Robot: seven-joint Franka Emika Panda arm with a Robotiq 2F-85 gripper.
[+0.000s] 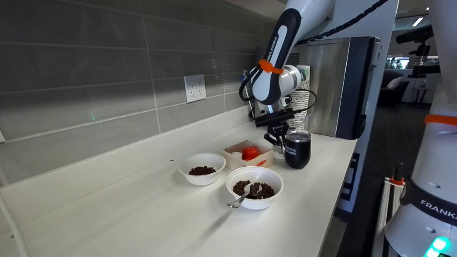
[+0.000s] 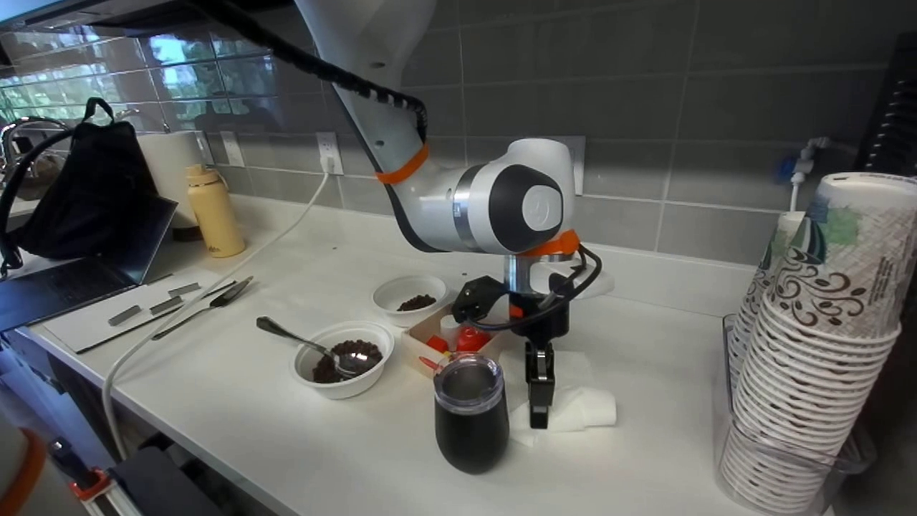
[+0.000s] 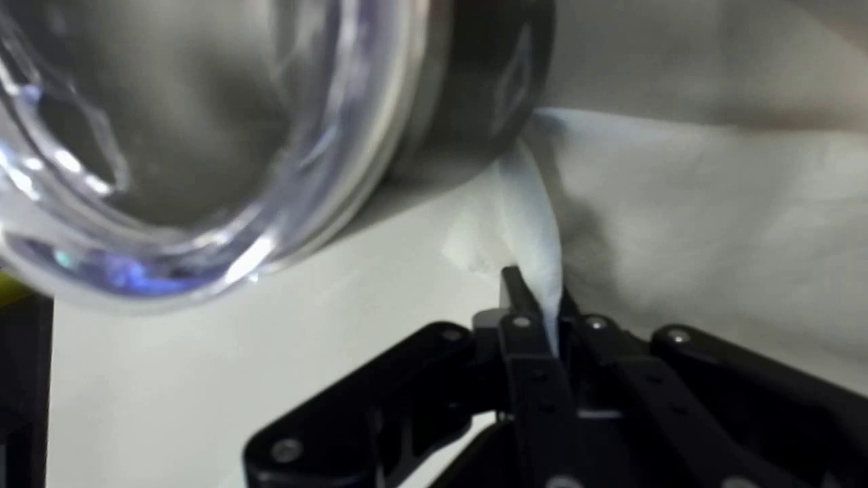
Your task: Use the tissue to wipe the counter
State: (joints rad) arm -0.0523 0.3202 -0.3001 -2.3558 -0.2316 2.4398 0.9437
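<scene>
One pincer (image 3: 541,288), nearly closed, pinches a fold of tissue (image 2: 589,409) | rest lies on surface (image 2: 637,466) | black cup (image 2: 471,433) just beside pincer

Arm (image 2: 394,136): slopes down from the top of both exterior views, white with dark trim, bent at the low end.
Wrist (image 2: 526,204): rounded, turned so as to face downward.
Gripper (image 3: 540,288): black, points down beneath the wrist, pinched together.
Fingers (image 3: 536,376): lie side by side in the wrist view, with barely a gap between.
Base (image 1: 417,228): stands upright at the edge of an exterior view.
Status light (image 1: 440,244): glows green, low on the base.
</scene>
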